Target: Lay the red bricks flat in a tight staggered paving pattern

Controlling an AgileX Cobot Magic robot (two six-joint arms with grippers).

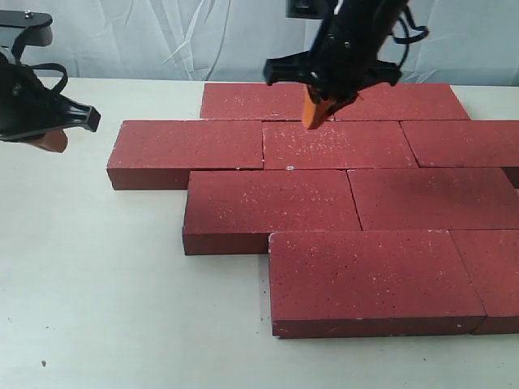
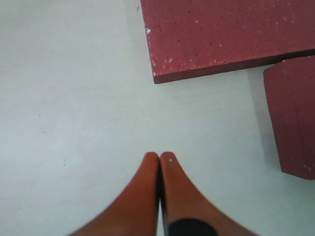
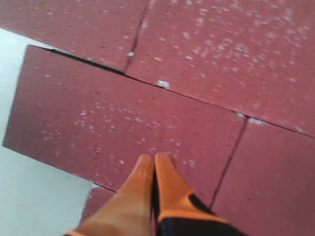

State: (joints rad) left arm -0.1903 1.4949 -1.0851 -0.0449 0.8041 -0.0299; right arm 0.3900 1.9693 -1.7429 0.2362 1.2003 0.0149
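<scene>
Pale off-white table [image 1: 97,284] fills the foreground, matte and smooth. There's a tiny dark speck [image 1: 44,363] on it, low on the left of the exterior view. Along the far edge, a light grey-white backdrop [image 1: 162,40], wrinkled, with soft creases running across it.

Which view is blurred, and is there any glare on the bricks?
Right wrist view: the red bricks are soft with smeared flecks, and the right gripper is soft too. Left wrist view: the table and brick edges are sharp, while the left gripper is slightly soft up close. Exterior view: crisp, with even light, no glare, and thin shadows under the front edges.
</scene>
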